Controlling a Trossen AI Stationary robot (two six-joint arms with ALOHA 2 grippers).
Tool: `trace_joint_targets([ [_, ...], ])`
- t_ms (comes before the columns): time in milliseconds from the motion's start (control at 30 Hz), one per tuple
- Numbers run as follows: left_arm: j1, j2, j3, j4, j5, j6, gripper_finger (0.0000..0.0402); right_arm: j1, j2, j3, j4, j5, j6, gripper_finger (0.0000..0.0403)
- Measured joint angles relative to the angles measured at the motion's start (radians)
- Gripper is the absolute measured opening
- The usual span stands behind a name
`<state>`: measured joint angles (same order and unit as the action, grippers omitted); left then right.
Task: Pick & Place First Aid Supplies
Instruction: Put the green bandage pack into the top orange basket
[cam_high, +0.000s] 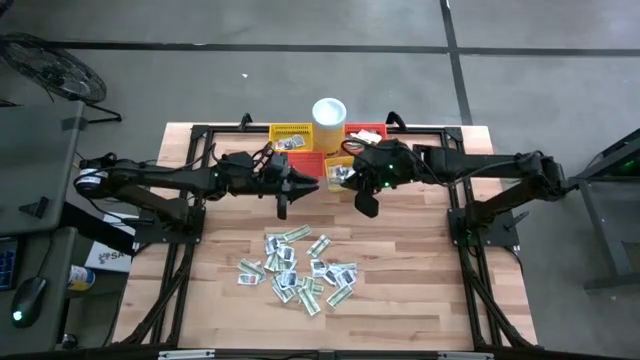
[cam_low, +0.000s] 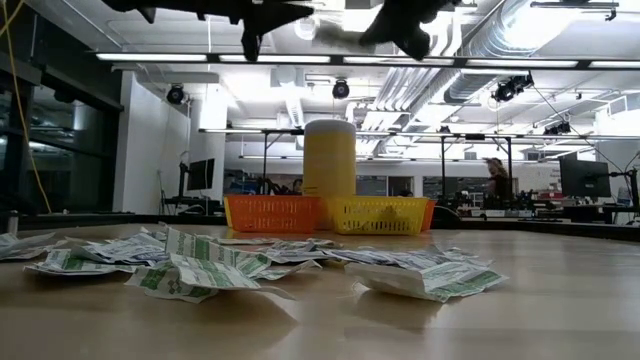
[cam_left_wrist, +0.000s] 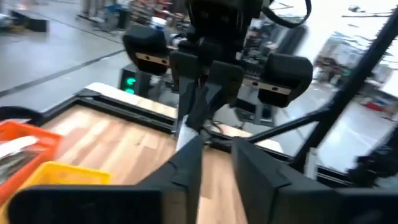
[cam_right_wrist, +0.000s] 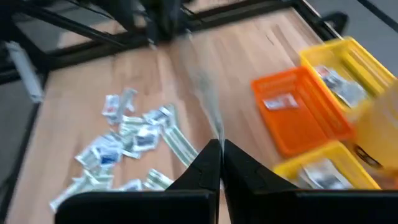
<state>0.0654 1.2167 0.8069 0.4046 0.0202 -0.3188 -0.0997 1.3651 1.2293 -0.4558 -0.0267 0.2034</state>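
Both grippers meet in the air over the table's far middle, near the baskets. My right gripper (cam_right_wrist: 221, 163) is shut on a thin pale sachet (cam_right_wrist: 202, 81), which shows edge-on and reaches toward my left gripper (cam_left_wrist: 217, 165). The left fingers stand apart and level, pointing at the right gripper (cam_left_wrist: 202, 109). In the high view the left gripper (cam_high: 312, 186) and the right gripper (cam_high: 364, 203) face each other. The other first aid supplies (cam_high: 300, 270) lie in a loose pile flat on the wood at the table's near middle. My right gripper pinches one end of the sachet (cam_right_wrist: 216, 135) between its two fingers, coming from the table's right and slanting down. The sachet runs on from the fingertips, lifted clear of the table. My left gripper has the sachet's other end (cam_left_wrist: 185, 134) beside one fingertip; I cannot tell whether it touches.
Behind the grippers stand a yellow basket (cam_high: 290, 135), a red one (cam_high: 366, 130), an orange one (cam_high: 308, 165) and another yellow one (cam_high: 343, 180), some with sachets inside. A yellow container with a white lid (cam_high: 329, 110) stands at the far edge. Black frame rails (cam_high: 190, 200) flank the table.
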Motion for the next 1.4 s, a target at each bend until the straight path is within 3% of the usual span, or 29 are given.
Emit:
trace_joint_targets([
  [233,0.0,-0.094,-0.001,-0.205,-0.196,-0.039,0.018,-0.129,0.0,0.0,-0.225,0.099,-0.098,0.0],
  [367,0.001,-0.157,-0.001,-0.341,-0.271,-0.073,0.0189,-0.234,0.0,0.0,-0.33,0.188,-0.235,0.0],
  [533,0.0,-0.2,-0.001,-0.448,-0.288,-0.108,0.0182,-0.379,0.01,0.0,-0.306,0.247,-0.481,0.0],
  [867,0.0,-0.207,-0.001,-0.492,-0.278,-0.165,0.0176,-0.635,0.158,0.0,-0.112,0.004,-0.758,0.0],
  [1400,0.0,-0.207,-0.001,-0.533,-0.273,-0.272,0.0176,-0.785,0.402,0.0,-0.06,-0.283,-0.785,0.0],
])
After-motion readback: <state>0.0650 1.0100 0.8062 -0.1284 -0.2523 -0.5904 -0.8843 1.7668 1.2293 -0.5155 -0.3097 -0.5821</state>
